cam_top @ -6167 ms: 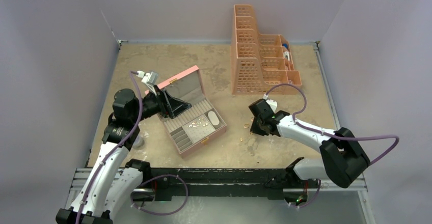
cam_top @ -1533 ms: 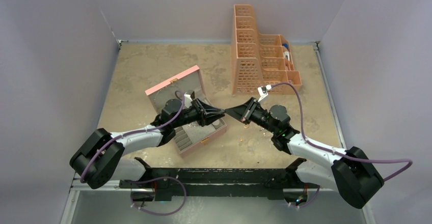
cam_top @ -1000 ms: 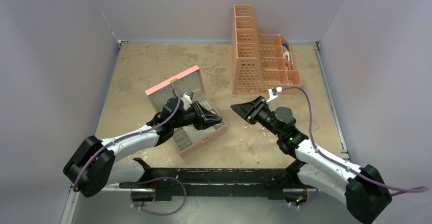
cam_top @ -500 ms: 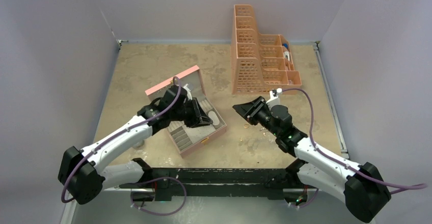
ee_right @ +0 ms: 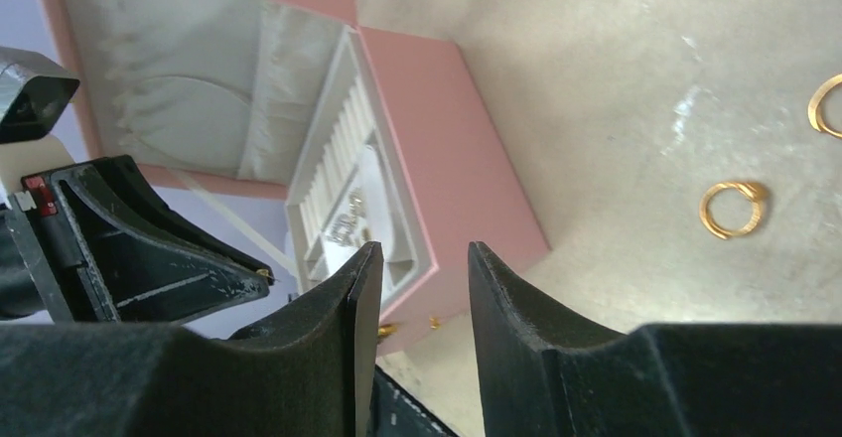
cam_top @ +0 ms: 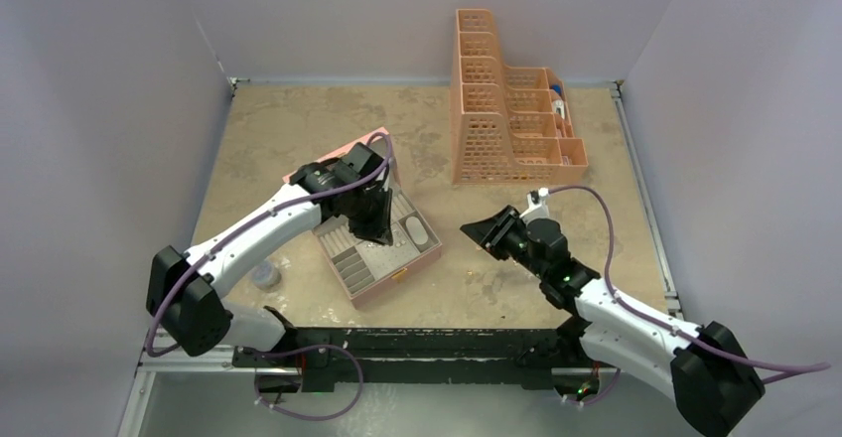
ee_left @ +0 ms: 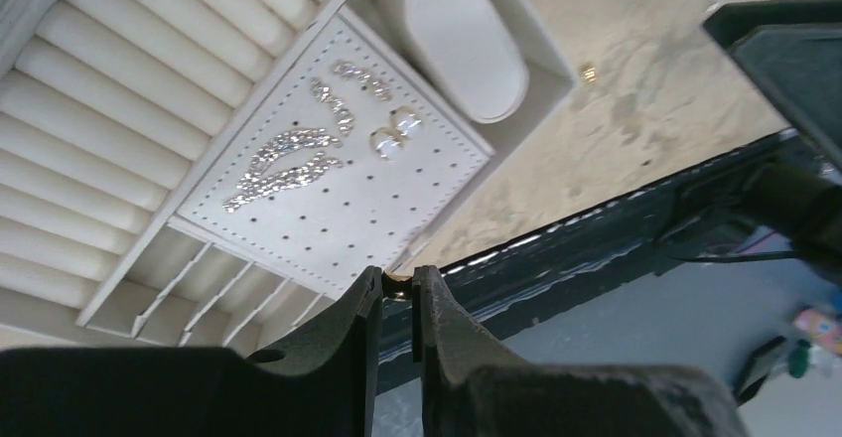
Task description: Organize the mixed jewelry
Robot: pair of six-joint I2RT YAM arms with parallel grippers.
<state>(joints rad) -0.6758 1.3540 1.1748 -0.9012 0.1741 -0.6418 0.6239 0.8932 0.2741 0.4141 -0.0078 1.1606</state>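
The pink box (cam_top: 399,278) lies open at centre left, its lid up behind it. On its white perforated pad (ee_left: 397,209) rest several silvery sparkly pieces of jewelry (ee_left: 286,157). My left gripper (cam_top: 373,222) hovers over the box's trays, shut on a tiny gold jewelry piece (ee_left: 398,278) pinched at the very tips. My right gripper (ee_right: 422,248) stands open and empty above the table, right of the box (ee_right: 467,159). Two gold rings (ee_right: 733,209) lie loose on the table beside it.
A tall orange perforated organizer (cam_top: 506,109) stands at the back right. A grey round disc (cam_top: 264,276) lies left of the box. A white oval insert (ee_left: 462,40) fills one box compartment. The black rail (cam_top: 427,343) marks the near table edge.
The two grippers stood tip to tip just right of the box. The left one has since swung back over the box trays, and the right one has drawn back toward the near right.
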